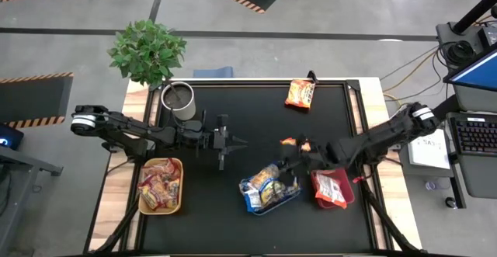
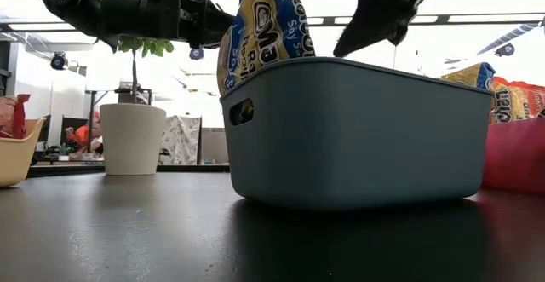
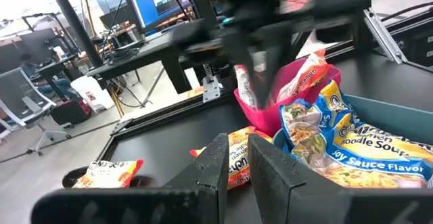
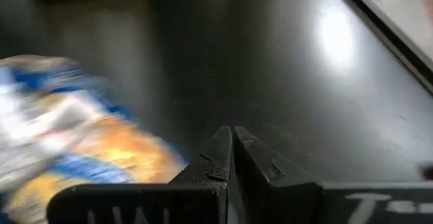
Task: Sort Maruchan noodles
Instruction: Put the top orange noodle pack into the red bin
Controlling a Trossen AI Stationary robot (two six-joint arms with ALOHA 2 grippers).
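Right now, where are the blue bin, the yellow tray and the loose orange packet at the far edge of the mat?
blue bin (image 2: pixel 358 137), low view, on its front wall.
yellow tray (image 1: pixel 178 187), high view, on its right rim.
loose orange packet (image 1: pixel 300 94), high view, on the middle of its wrapper.

A: What's beyond the left gripper's base?
B: A white cup, with a potted plant just behind it.
A: And by the right arm?
B: A keyboard.
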